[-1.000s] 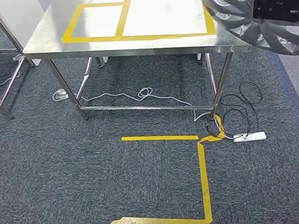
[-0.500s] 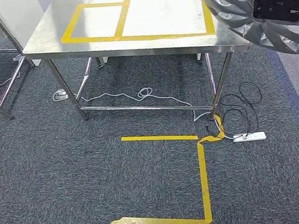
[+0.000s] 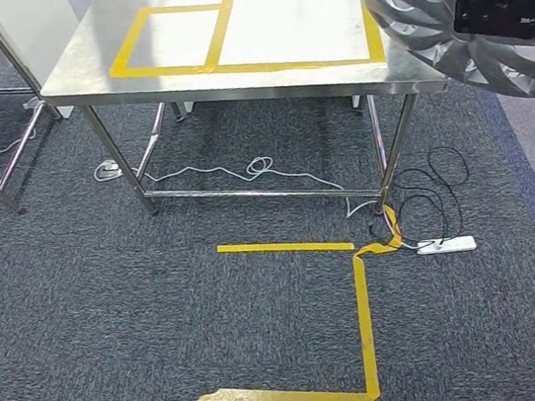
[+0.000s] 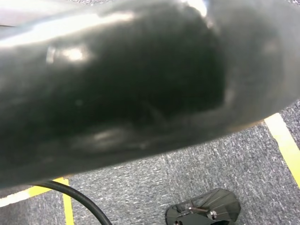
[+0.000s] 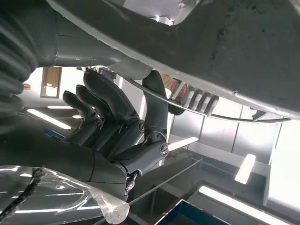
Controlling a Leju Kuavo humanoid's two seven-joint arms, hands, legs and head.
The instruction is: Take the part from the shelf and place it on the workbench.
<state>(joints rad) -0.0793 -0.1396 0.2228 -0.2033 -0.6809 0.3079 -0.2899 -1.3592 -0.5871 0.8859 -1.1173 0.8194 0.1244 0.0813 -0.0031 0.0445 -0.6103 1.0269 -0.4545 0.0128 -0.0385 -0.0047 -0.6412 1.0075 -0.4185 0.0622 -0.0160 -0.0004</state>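
Grey part (image 3: pixel 473 22), seemingly gripped by right hand (image 5: pixel 116 126).

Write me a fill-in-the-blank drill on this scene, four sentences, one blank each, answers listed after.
1. The grey wheel cover is held up at the ___ side of the head view.
2. The tape rectangles on the workbench are ___ in colour.
3. The white power strip lies on the ___.
4. In the right wrist view, the right hand has its fingers against the ___.

Answers: right; yellow; carpet; wheel cover
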